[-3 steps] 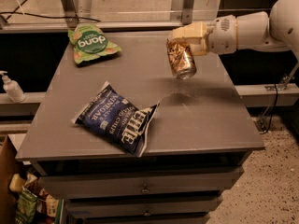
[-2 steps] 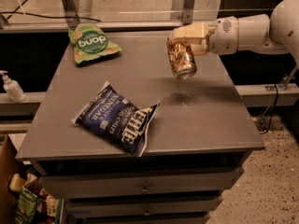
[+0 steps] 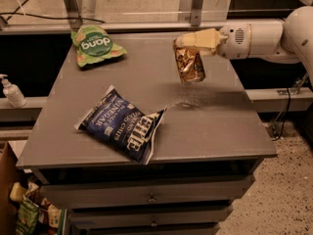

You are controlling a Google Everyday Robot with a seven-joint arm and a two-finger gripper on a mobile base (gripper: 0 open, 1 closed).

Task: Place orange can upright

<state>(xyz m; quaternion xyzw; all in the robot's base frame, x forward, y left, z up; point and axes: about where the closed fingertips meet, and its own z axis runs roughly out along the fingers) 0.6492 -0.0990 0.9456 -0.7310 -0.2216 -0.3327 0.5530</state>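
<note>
Turning upright: orange can hangs over the desk, not yet set down

The can has been turned more upright over the last second. The pincer (image 3: 190,42) sits at the same spot above the right rear part of the desk (image 3: 220,131), reaching in from the right on its white arm (image 3: 254,35). It is clamped on the top end of the orange can (image 3: 190,65). The can hangs below it, clear of the surface and close to vertical with a slight tilt. A faint shadow (image 3: 188,104) lies on the desk beneath, well below the can, which confirms that it is in the air.

For the task, this reads as the stage of turning the can upright, with the lift done and the placement not begun. The stretch of desk under the can is bare. The blue Kettle chip bag (image 3: 122,124) lies off to the left front, and the green chip bag (image 3: 95,45) is at the far left corner, both well apart from the can.

What remains, in my judgement, is a straight descent until the base meets the desk, with the tilt levelled out first so the can does not land on its rim and topple when released.
</note>
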